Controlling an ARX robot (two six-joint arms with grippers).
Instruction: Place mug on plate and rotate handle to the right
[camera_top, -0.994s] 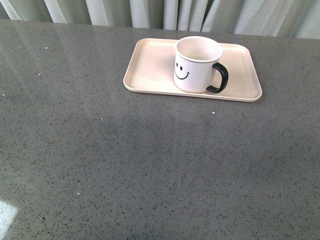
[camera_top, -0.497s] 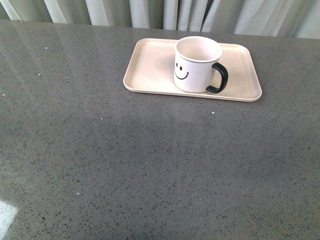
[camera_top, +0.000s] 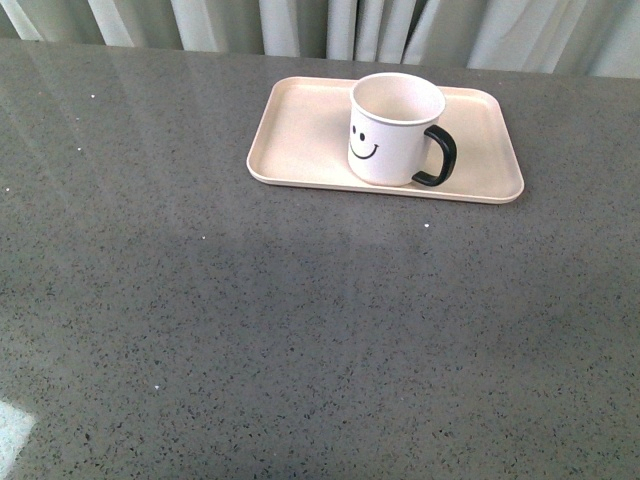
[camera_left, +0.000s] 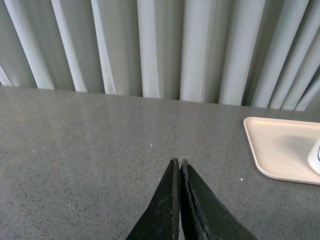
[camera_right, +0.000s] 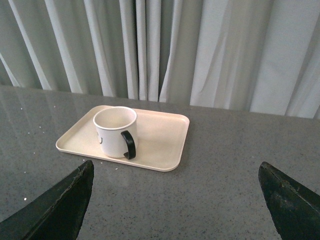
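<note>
1. Mug (camera_top: 396, 130) stands upright on plate (camera_top: 300, 130), handle (camera_top: 440, 155) pointing right.
2. Left gripper (camera_left: 179, 162) closed, empty; right gripper (camera_right: 175, 164) wide open, empty.
3. Looks done: retreat away from plate, no nudging.

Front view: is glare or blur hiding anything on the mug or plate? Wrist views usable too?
Front view: sharp, evenly lit, mug and plate clear; one bright glare patch on the table, near left corner. Left wrist view: shut left tool dark, plate corner crisp. Right wrist view: open right tool dark at the edges, mug sharp.
</note>
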